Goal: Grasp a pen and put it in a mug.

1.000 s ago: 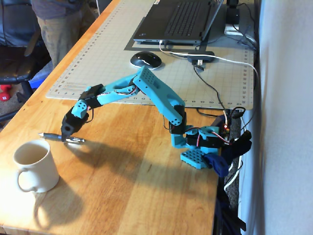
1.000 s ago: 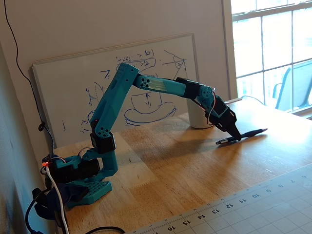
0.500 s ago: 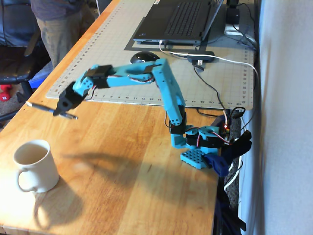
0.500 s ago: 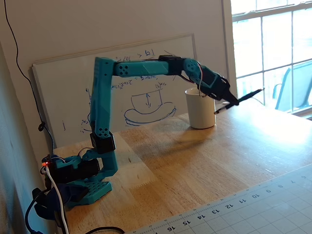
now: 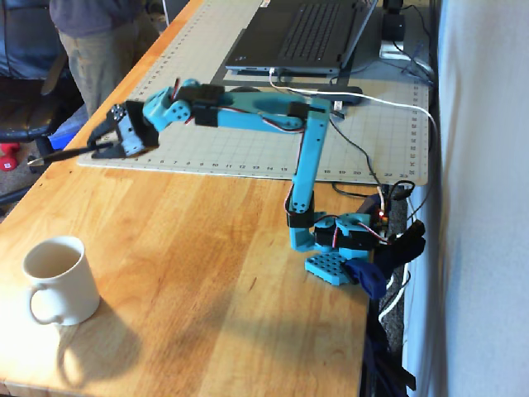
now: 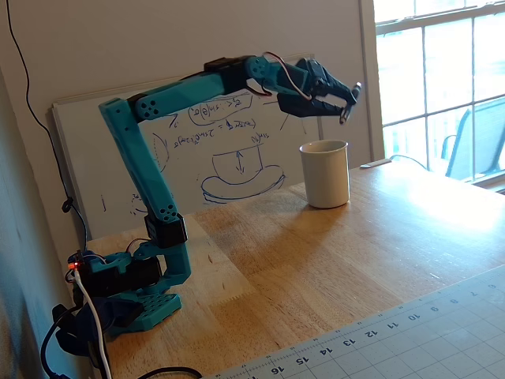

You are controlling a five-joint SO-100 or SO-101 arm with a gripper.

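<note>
The blue arm reaches out over the wooden table. My gripper (image 5: 106,145) is shut on the dark pen (image 5: 62,155), which lies roughly level and sticks out to the left past the table edge in this fixed view. In the other fixed view the gripper (image 6: 341,101) holds the pen (image 6: 350,103) in the air, a little above and to the right of the mug's rim. The cream-white mug (image 5: 58,279) stands upright near the front left corner with its handle toward the front; it also shows in the other fixed view (image 6: 325,172). Nothing shows inside it.
A grey cutting mat (image 5: 248,153) with a laptop (image 5: 302,37) lies at the far side. A person (image 5: 99,45) stands off the far left corner. The arm's base (image 5: 331,248) and cables sit at the right edge. A whiteboard (image 6: 213,158) leans behind the arm.
</note>
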